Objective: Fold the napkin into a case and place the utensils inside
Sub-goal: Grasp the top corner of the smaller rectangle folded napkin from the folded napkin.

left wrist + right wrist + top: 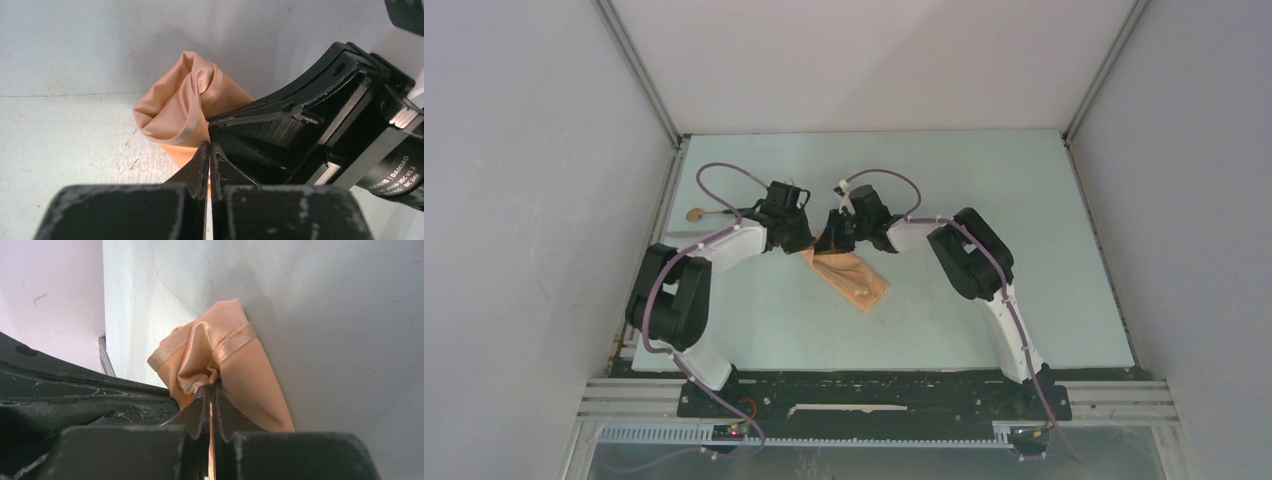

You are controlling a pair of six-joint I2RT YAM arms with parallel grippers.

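Note:
The peach napkin (852,277) lies mid-table as a folded wedge, with its far end lifted and bunched. Both grippers meet at that far end. My left gripper (811,247) pinches the cloth from the left. In the left wrist view its jaws (209,146) are shut on the napkin (182,107) just below a rolled, hemmed fold. My right gripper (833,238) grips it from the right, shut (212,388) on the gathered hem of the napkin (220,347). A spoon (696,213) with a gold bowl lies at the far left, beyond the left arm.
The right gripper's black body (325,110) fills the right of the left wrist view, close against the cloth. The left gripper's body (75,390) crosses the lower left of the right wrist view. Enclosure walls (544,180) stand on both sides and at the back.

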